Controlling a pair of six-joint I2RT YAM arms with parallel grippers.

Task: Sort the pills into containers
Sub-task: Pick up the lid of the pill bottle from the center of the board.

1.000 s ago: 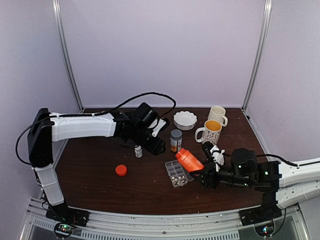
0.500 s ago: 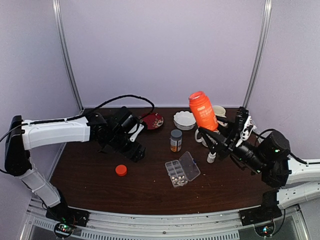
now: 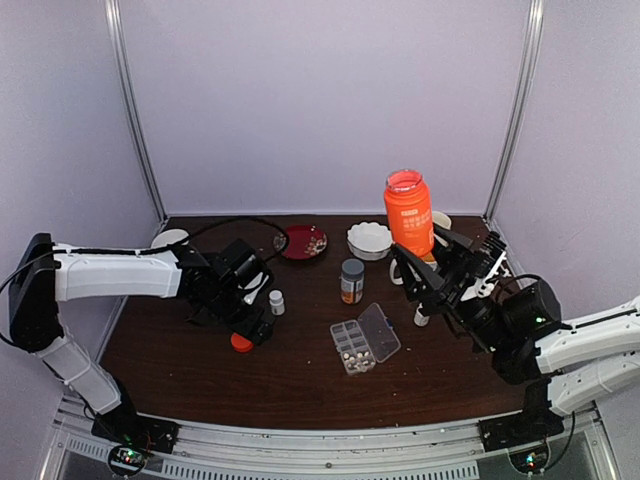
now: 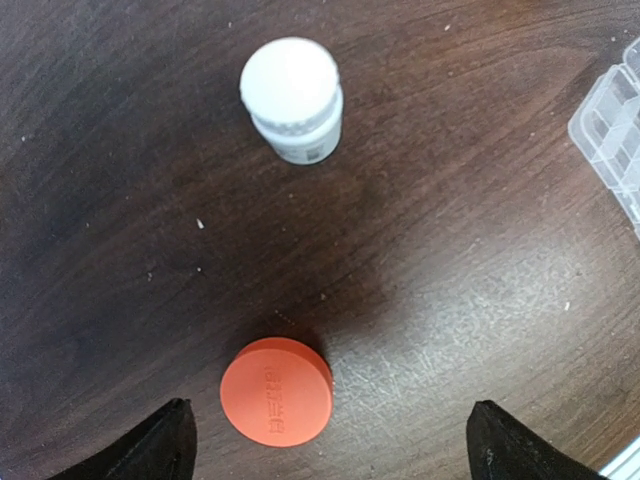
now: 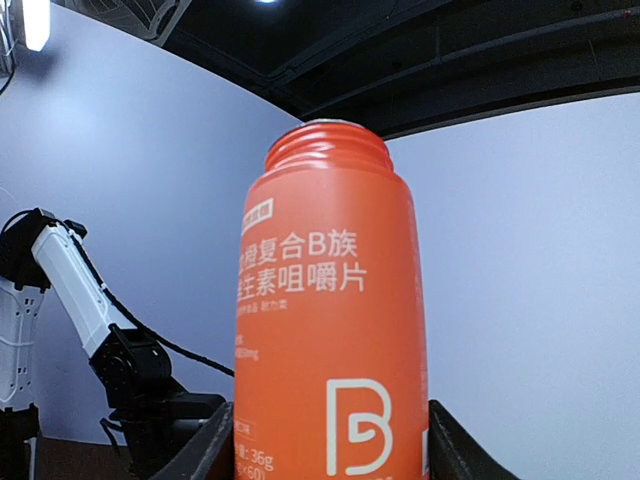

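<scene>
You see an orange bottle [image 5: 325,330] with white lettering, an orange cap [image 4: 276,389] at seven o'clock from a small white bottle [image 4: 292,100], a dark brown wood-grained table [image 4: 450,200], a dark red plate [image 3: 303,241] at its twelve o'clock, and a clear organizer box [image 3: 381,331] holding whitish pills [image 3: 352,352].

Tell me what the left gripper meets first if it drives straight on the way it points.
Most likely the orange cap lying on the table between the left gripper's open fingers; depth is unclear, so the fingers may touch bare wood beside it.
</scene>
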